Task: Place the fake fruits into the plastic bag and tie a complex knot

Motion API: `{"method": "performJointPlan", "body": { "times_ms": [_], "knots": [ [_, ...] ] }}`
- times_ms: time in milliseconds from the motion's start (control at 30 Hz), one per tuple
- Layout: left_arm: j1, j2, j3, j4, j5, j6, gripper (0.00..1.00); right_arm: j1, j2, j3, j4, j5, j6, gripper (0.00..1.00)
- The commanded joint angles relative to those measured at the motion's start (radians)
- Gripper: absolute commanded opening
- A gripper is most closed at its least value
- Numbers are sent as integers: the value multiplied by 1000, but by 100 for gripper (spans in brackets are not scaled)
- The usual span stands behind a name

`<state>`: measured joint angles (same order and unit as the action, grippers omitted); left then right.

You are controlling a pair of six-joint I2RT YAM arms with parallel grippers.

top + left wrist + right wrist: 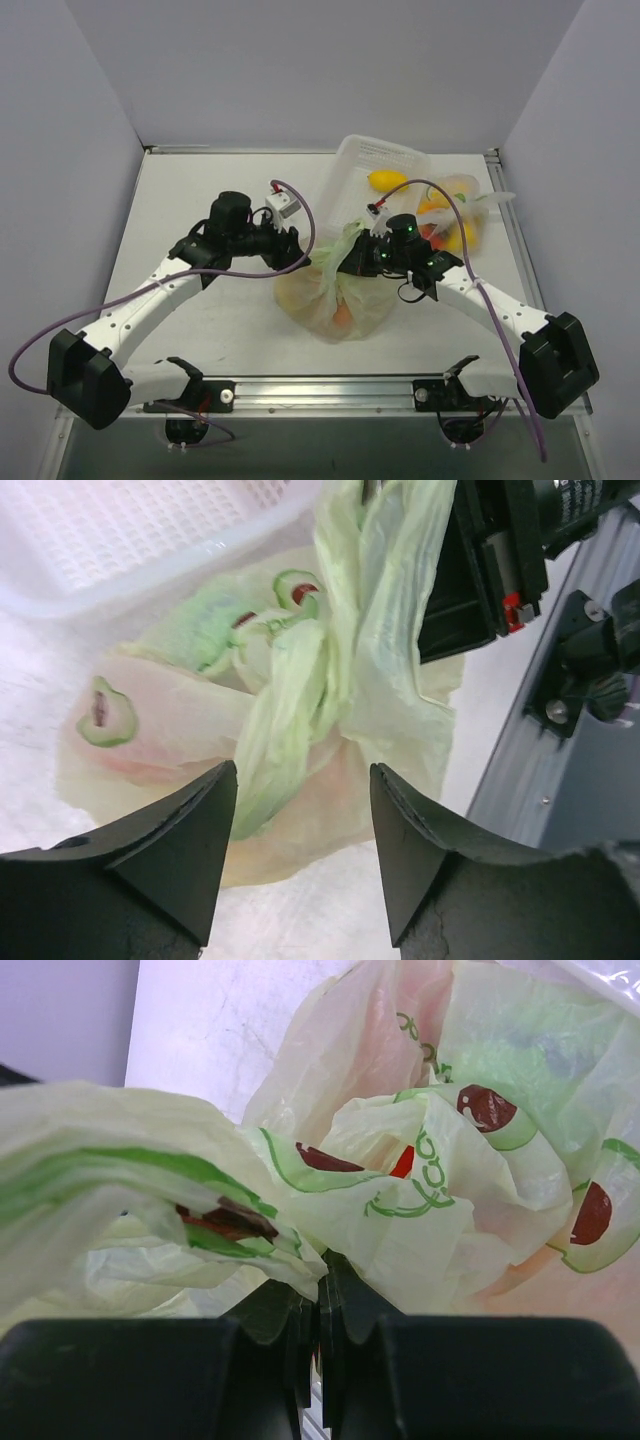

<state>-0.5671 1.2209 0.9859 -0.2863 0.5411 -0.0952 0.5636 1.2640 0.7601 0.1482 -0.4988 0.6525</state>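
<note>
The fake fruits [342, 316] in the held plastic bag are seen as blurred orange patches; their number cannot be told. In the right wrist view the bag is cut off at the edges, and the tips of the right end effector [320, 1288] are partly covered by its folds. The white basket [120, 540] is cropped in the left wrist view.
</note>
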Motion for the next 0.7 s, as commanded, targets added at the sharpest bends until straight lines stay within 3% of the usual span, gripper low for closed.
{"method": "performJointPlan", "body": {
  "times_ms": [0, 233, 300, 500, 567, 667],
  "knots": [
    [56, 8, 106, -40, 81, 201, 65, 2, -38, -7, 48, -32, -57, 0],
    [99, 117, 221, -232, 186, 327, 68, 2, -38, -8, 67, -47, -73, 0],
    [101, 127, 215, -229, 201, 347, 74, 2, -40, -8, 68, -60, -82, 0],
    [122, 169, 211, -194, 266, 416, 76, 2, -44, -10, 76, -96, -128, 0],
    [133, 192, 226, -185, 308, 425, 70, 2, -45, -11, 79, -106, -132, 0],
    [141, 212, 244, -183, 353, 440, 52, 2, -43, -12, 83, -118, -142, 0]
  ]
}}
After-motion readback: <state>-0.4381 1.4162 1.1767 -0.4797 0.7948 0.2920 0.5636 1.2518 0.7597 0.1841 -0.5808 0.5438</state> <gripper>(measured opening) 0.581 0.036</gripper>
